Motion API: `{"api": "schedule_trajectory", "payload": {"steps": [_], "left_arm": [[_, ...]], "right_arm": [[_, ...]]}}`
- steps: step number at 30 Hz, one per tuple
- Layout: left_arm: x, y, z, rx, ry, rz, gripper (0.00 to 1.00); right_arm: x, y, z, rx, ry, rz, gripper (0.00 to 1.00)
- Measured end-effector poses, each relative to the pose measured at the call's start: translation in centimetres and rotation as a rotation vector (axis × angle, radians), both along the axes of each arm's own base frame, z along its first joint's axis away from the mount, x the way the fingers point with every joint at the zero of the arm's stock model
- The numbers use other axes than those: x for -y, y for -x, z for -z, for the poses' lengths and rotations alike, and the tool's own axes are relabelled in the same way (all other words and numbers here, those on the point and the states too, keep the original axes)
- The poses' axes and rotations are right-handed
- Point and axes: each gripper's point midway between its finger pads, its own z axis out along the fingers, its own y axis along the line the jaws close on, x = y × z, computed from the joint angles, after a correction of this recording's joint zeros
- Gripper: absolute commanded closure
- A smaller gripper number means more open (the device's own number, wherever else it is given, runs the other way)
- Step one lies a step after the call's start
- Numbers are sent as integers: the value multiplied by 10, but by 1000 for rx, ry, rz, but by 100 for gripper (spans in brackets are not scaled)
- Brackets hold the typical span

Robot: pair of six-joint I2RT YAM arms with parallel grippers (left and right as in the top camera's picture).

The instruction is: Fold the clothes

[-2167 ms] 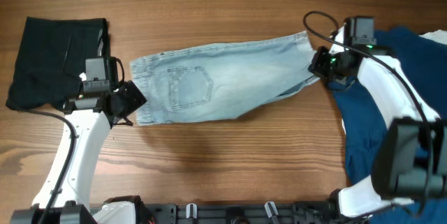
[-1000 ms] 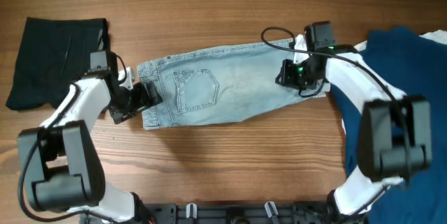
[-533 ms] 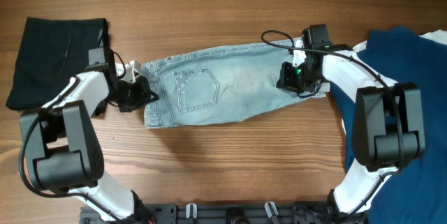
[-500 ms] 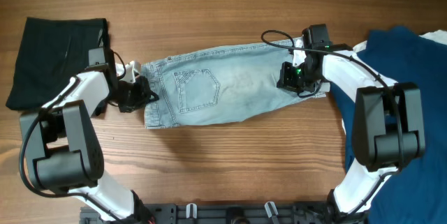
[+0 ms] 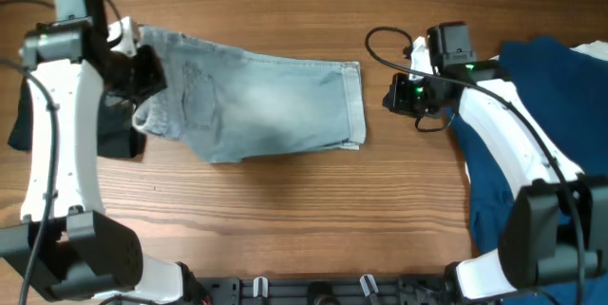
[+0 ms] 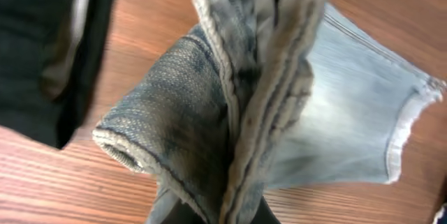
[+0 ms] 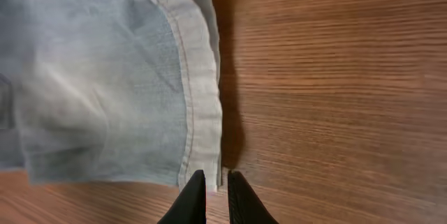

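Left wrist view: the left jaws are clamped on a bunched, doubled fold of the light-blue jeans [image 6: 230, 105], with thick stitched edges pressed together between them. The looser denim fans out toward 3 o'clock, ending in a frayed hem. A black garment [image 6: 42, 35] lies at 10 o'clock of the fold.

In the right wrist view, the right jaws are drawn nearly together with only a slim gap, and they hold nothing. The corner of the jeans' hem lies just beyond their tips at 12 o'clock, on the bare wooden surface [image 7: 335, 77].

From overhead, the left jaws hold the jeans' end at 9 o'clock. The rest of the denim spreads across the surface toward 3 o'clock, and its hem stops a little short of the right jaws. The black garment sits at 9 o'clock of the jeans, partly hidden under the left arm [image 5: 59, 143]. A navy-blue garment [image 5: 532, 82] lies at 3 o'clock of the right jaws, under the right arm [image 5: 503, 129]. A white one [image 5: 591, 50] peeks out at its far edge.
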Motion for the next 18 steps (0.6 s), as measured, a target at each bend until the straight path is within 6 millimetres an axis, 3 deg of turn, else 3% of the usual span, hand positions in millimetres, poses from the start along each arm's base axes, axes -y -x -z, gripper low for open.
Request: {"api": "schedule_trajectory", "payload": {"steps": [4, 8, 11, 15, 18], "left_arm": [[51, -17, -1, 45, 18, 47, 96], [126, -38, -14, 172, 57, 135, 94], [168, -39, -14, 211, 48, 180, 96], [211, -45, 17, 200, 3, 205, 96], [238, -42, 58, 134, -28, 242, 96]], "right_arm": [[5, -1, 2, -5, 23, 27, 88], [7, -1, 3, -13, 30, 53, 87], [8, -1, 4, -23, 30, 72, 87], [9, 0, 4, -30, 35, 81, 88], [13, 2, 7, -46, 53, 110, 96]]}}
